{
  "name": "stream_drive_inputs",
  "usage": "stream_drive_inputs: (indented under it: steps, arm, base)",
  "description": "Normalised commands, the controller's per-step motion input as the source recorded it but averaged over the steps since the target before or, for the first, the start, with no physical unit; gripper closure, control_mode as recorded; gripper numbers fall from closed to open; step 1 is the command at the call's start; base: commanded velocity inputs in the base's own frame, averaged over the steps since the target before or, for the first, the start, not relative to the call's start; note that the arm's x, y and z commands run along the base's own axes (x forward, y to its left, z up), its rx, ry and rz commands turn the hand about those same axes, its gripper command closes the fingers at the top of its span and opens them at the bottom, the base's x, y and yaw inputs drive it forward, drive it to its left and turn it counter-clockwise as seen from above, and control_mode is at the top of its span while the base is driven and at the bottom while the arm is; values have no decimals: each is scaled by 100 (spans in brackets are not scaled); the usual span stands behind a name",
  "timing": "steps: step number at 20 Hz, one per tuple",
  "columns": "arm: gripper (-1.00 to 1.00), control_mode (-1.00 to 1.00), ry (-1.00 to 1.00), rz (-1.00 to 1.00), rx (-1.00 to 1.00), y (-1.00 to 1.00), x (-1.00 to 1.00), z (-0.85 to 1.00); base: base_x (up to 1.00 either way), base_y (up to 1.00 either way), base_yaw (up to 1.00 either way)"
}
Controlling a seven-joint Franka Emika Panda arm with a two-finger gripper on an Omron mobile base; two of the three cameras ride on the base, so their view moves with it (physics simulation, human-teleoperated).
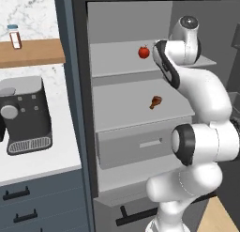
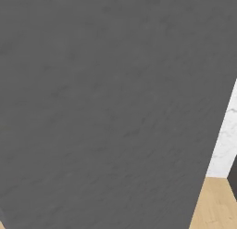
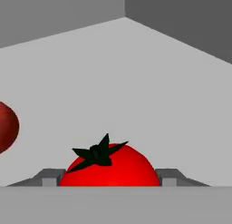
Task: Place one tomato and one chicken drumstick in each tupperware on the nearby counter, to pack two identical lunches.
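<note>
Red and glossy, a tomato [image 3: 110, 166] with a black calyx sits low in our hand view, between the two grey fingertips [image 3: 50, 177] of the end effector [image 3: 110, 178]. The tips stand at either flank of the fruit, right at its sides; we cannot tell whether they press on it or are merely alongside. It rests on a pale grey shelf [image 3: 136, 82] inside an open cabinet, and the back corner of that shelf shows up at the top of the view. A second tomato [image 3: 7, 127] lies on the same shelf, cut by the left edge of the hand view and clearly apart from the first.

From our left base view, one tomato [image 1: 144, 51] shows on the upper shelf [image 1: 117, 57], near its middle and just left of the white arm [image 1: 201, 109], which reaches in over that shelf. A chicken drumstick [image 1: 155, 102] lies on the shelf below [image 1: 126, 109], toward its right side. Under it is a grey drawer front [image 1: 136, 149].

To the left, the white table [image 1: 42, 163] carries a dark coffee machine [image 1: 26, 114] near its front edge. Above it a wooden wall shelf [image 1: 30, 52] holds a small jar [image 1: 15, 36].
</note>
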Motion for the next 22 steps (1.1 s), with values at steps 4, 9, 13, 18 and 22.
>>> stream_drive_inputs:
  steps: [4, 9, 13, 18, 22]
  arm:
    - [100, -100, 0, 12, 0, 5, -100, 0]
    - [100, -100, 2, 12, -5, 35, -100, 0]
    - [100, -100, 3, 13, -10, 63, -100, -21]
    - [100, -100, 4, 19, -11, 69, -99, -35]
    - [100, -100, 0, 23, -10, 54, -100, -50]
  base:
    - [0, 0, 0]
    - [0, 0, 0]
    - [0, 0, 0]
    - [0, 0, 0]
    - [0, 0, 0]
